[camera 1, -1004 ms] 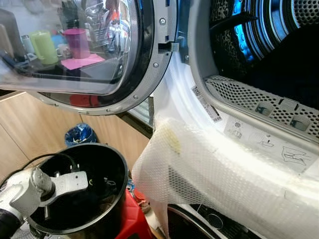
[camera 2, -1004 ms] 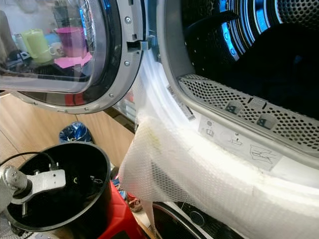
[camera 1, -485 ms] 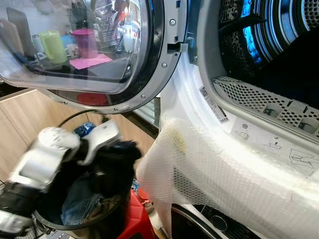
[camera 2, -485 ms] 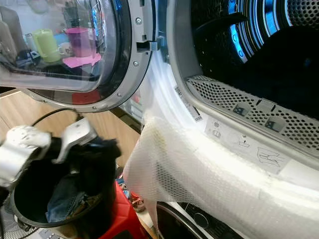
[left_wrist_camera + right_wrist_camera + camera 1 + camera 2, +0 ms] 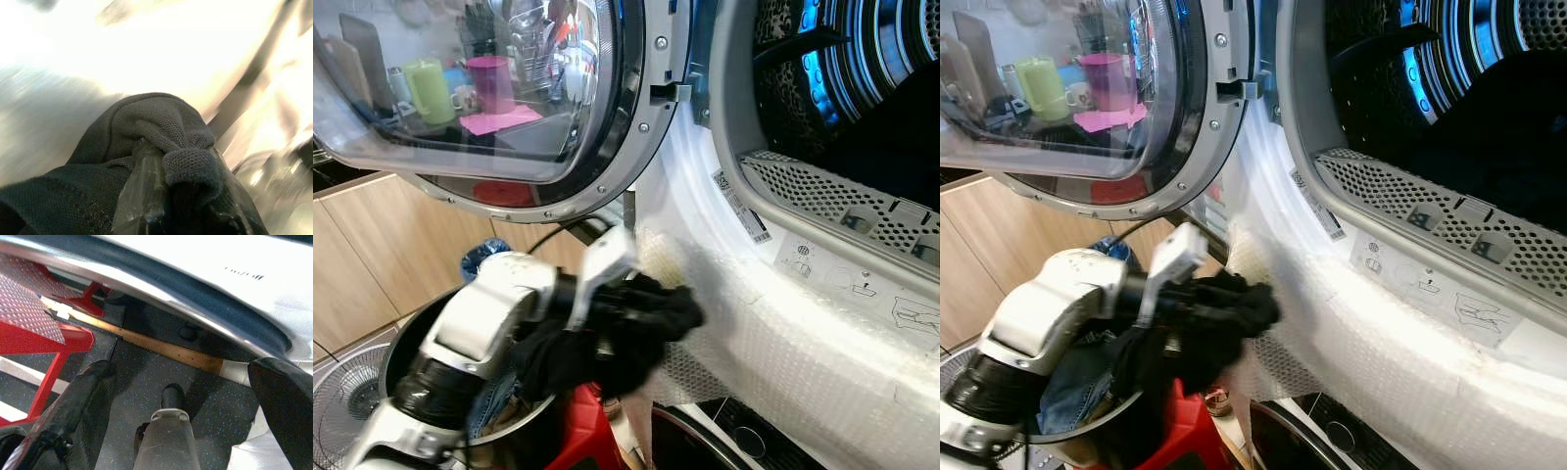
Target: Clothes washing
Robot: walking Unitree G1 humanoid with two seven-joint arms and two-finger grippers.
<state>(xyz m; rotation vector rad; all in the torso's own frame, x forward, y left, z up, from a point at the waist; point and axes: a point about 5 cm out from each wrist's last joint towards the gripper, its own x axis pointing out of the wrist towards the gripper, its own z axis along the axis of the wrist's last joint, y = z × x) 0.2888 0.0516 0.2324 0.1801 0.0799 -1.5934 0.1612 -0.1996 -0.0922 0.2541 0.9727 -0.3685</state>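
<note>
My left gripper (image 5: 641, 315) is shut on a black garment (image 5: 651, 328) and holds it up above the rim of the black bucket (image 5: 403, 338), close to the bubble-wrapped front of the washing machine (image 5: 783, 333). In the left wrist view the dark knit cloth (image 5: 146, 122) is bunched over the fingers (image 5: 144, 188). Blue denim (image 5: 494, 406) still lies in the bucket. The open drum (image 5: 871, 98) is up to the right, dark inside. My right gripper (image 5: 181, 391) is open, hanging low over the dark floor beside the machine's base.
The round glass door (image 5: 489, 88) stands open to the left, above the bucket. A red stand (image 5: 582, 436) sits under the bucket, and a fan grille (image 5: 342, 401) lies at the lower left. Wooden cabinets (image 5: 372, 255) are behind.
My left arm has come up out of the bucket with the black garment and swung right toward the washer's front. The camera has shifted a little.
</note>
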